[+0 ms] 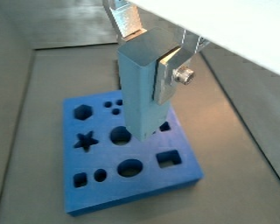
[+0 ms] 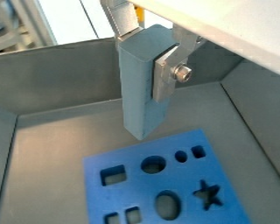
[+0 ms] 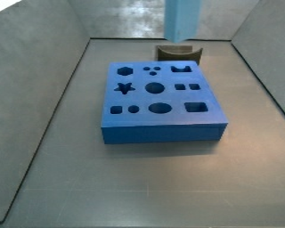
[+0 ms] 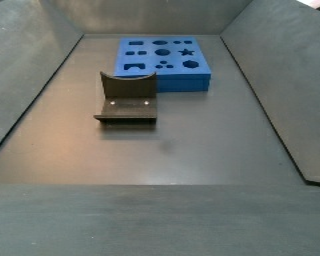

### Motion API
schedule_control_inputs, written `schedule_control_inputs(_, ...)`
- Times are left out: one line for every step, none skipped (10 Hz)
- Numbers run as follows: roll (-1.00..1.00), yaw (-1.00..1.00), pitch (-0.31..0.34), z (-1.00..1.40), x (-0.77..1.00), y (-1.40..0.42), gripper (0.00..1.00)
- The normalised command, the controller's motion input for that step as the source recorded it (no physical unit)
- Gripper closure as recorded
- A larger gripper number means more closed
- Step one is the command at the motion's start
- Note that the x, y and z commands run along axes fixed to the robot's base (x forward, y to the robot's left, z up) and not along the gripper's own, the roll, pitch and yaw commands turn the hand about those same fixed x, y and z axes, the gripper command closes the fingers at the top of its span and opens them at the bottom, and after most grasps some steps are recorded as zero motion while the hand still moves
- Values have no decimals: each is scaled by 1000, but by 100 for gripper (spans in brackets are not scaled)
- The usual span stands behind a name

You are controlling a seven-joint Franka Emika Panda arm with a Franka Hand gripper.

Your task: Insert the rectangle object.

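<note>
My gripper (image 1: 150, 52) is shut on the rectangle object (image 1: 140, 101), a pale sky-blue long block held upright by its top end, also in a wrist view (image 2: 143, 87). The silver fingers (image 2: 167, 72) clamp its two sides. The block hangs in the air above the dark-blue board (image 1: 166, 181) with shaped holes, its lower end clear of the board. In a side view the block (image 3: 182, 20) comes down from the top edge, above the board's far side (image 3: 163, 125); the gripper itself is out of view there.
The fixture (image 4: 127, 100), a dark bracket on a base plate, stands on the floor just beside the board (image 4: 163, 72); it also shows behind the board in a side view (image 3: 177, 53). Grey sloping walls enclose the floor on all sides.
</note>
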Motion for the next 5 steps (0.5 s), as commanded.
schedule_control_inputs(33, -646, -17, -226, 474, -126, 100)
schedule_control_inputs(46, -643, -21, -263, 483, -126, 100)
schedule_control_inputs(71, -569, -19, -314, 560, -146, 100)
schedule_control_inputs(91, -509, -19, -354, 617, -157, 100)
schedule_control_inputs(104, -406, -19, -397, 729, -163, 100)
